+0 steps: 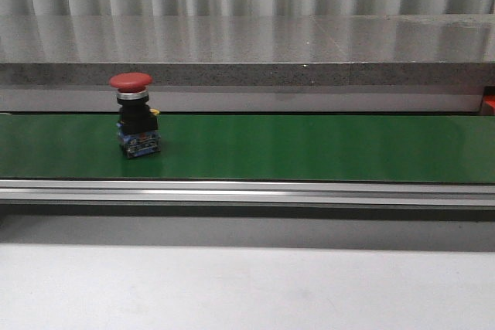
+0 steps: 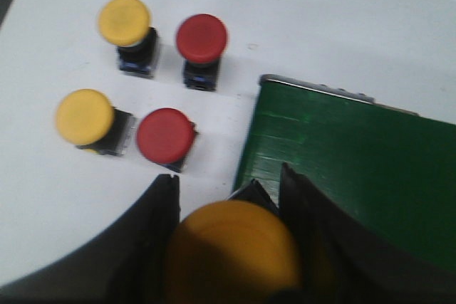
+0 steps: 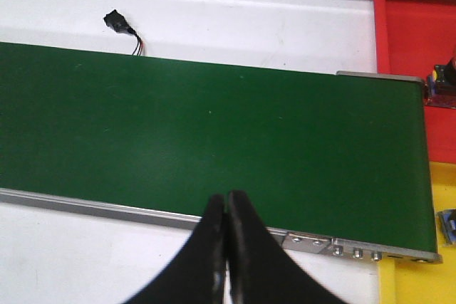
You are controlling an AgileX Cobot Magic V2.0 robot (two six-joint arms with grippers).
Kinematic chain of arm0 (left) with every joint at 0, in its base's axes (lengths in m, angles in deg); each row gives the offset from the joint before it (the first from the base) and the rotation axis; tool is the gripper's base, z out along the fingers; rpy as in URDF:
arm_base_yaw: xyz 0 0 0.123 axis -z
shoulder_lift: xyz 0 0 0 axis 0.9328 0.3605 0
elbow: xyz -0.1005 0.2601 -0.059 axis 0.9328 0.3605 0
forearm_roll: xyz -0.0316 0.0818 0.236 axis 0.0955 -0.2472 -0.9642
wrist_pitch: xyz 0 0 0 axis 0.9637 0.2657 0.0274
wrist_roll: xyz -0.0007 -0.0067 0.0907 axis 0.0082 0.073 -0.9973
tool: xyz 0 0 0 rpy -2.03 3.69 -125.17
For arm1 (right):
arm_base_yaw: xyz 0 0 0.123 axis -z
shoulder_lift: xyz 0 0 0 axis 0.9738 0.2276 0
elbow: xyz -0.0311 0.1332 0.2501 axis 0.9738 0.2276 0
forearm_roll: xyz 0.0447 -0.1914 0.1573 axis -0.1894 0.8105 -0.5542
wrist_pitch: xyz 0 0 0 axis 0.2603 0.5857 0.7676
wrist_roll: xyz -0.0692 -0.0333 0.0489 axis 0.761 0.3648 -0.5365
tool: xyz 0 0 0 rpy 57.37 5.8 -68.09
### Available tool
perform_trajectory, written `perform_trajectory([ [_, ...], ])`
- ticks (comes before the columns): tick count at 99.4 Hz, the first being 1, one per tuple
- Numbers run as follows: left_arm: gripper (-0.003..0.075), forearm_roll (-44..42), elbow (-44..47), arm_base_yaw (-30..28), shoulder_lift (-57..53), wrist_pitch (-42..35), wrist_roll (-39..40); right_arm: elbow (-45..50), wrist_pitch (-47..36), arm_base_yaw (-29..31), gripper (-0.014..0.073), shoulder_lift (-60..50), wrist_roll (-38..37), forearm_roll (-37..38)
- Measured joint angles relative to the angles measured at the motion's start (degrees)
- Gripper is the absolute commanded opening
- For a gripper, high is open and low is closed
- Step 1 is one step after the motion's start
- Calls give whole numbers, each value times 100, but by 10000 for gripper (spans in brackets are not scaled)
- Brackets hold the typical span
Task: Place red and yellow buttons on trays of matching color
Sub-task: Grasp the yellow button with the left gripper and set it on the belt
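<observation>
No text, label, brand, number or sign can be read in any of the three views (the blue base of the red button (image 1: 134,113) on the green belt (image 1: 309,148) may carry markings, but they are too small and blurred to make out), and the button caps seen by the left wrist are plain

The yellow mushroom-cap button (image 2: 235,254) between my left gripper's black fingers (image 2: 160,240) is blurred and cut off at six o'clock. At three o'clock in my right wrist view, the red plastic tray (image 3: 413,26) is cropped.
</observation>
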Motion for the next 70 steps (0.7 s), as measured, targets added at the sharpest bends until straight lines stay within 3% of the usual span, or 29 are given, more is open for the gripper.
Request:
perform_trajectory([
  [21,-19,-117,-12,492,388,9,-28,0,10,0,-124,0,0,0],
  [59,-15,-141,-12,752,890,-178,-99,0,10,0,-124,0,0,0],
  [70,75,-151,-25,752,986,-192,-99,0,10,0,-124,0,0,0],
])
